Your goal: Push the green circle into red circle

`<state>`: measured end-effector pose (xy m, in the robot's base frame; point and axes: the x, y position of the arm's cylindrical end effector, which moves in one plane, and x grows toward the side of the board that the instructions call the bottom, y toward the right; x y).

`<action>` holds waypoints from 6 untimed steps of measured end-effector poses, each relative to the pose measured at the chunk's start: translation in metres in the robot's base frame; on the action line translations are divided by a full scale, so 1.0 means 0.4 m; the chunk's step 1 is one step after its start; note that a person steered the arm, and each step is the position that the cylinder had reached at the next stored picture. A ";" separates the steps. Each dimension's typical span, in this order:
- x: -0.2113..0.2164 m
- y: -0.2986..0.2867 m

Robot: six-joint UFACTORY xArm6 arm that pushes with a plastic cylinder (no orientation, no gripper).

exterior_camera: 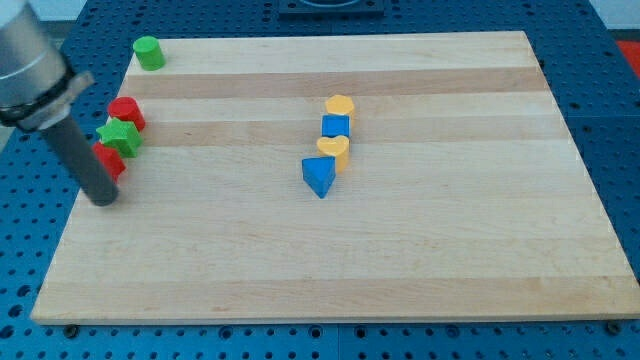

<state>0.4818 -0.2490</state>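
Green circle [149, 52] at the counter's [400, 250] top-left corner, red circle [127, 112] below it touching a green star [119, 136], my tip [104, 197] beside a half-hidden red block [112, 160], no hand fitted.

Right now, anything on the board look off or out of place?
Nothing damaged or toppled. One thing stands out: the green circle sits alone at the board's top-left corner, close to the edge. The red circle is lower down, touching the green star. My tip is below that cluster, far from the green circle.
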 end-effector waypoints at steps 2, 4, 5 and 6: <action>-0.211 0.201; -0.555 0.224; -0.724 0.190; -0.727 0.173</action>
<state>0.1911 -0.1797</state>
